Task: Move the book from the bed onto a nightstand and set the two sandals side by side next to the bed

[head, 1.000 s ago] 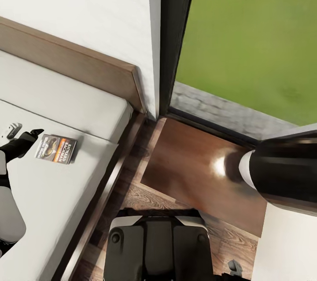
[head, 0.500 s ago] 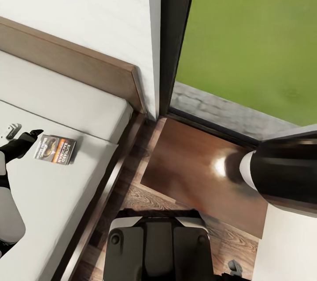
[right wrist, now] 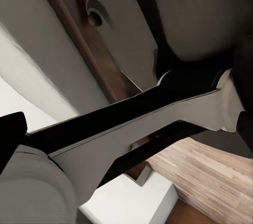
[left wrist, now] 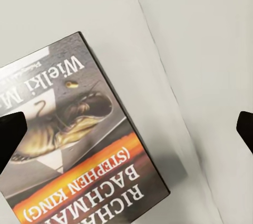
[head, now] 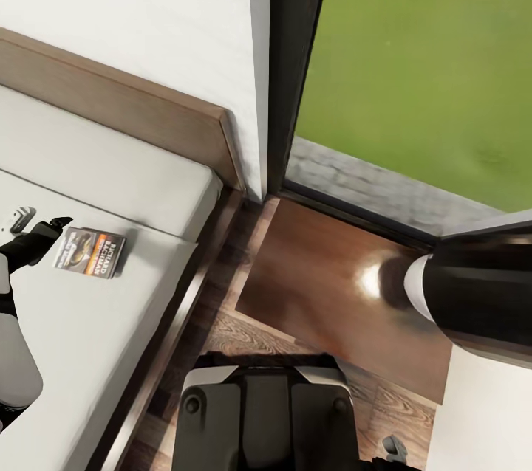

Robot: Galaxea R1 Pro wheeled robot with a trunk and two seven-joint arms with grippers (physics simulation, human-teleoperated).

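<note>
Book (head: 90, 252) beside left claw (head: 43, 226) (spread)

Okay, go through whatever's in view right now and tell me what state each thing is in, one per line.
book: closed, lying flat on the bed, cover up, not gripped.
bed: bare off-white mattress, only the book on the part shown.
nightstand: top bare and glossy.
left tool: open, fingers apart just short of the book.
right tool: state cannot be told.
</note>
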